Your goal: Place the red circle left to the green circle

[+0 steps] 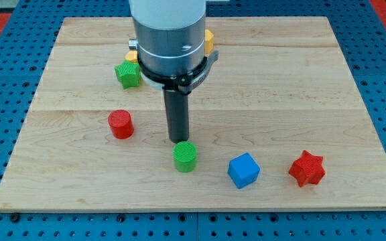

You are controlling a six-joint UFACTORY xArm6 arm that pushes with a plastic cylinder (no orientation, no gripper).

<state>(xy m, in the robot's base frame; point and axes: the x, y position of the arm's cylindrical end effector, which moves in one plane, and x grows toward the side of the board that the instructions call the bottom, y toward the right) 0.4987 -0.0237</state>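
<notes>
The red circle [120, 124] sits left of centre on the bench [300, 80], well apart from the green circle [185, 157] at lower centre. My tip [178, 140] (a bare rod, gripping nothing) stands just above the green circle. A blue cube [243, 170] and red star [307, 168] lie lower right; a green star [128, 73] upper left.
</notes>
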